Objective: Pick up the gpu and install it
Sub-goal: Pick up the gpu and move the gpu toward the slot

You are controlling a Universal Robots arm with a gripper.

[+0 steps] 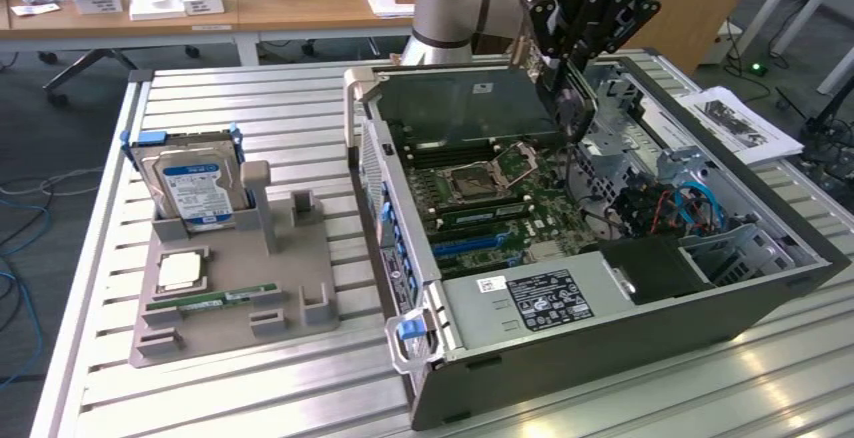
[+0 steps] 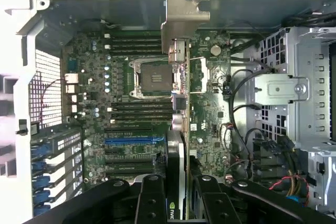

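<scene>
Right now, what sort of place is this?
Likely a lab or workshop bench for PC assembly: open computer tower on a slatted metal table, hard drive in a grey parts fixture, wooden office desks behind.

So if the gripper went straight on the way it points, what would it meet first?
Probably the motherboard beside the CPU socket; the gpu in the gripper would touch first. Depth is unclear.

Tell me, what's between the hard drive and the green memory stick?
A square silver processor chip lies there on the gray holder, in the exterior view.
</scene>
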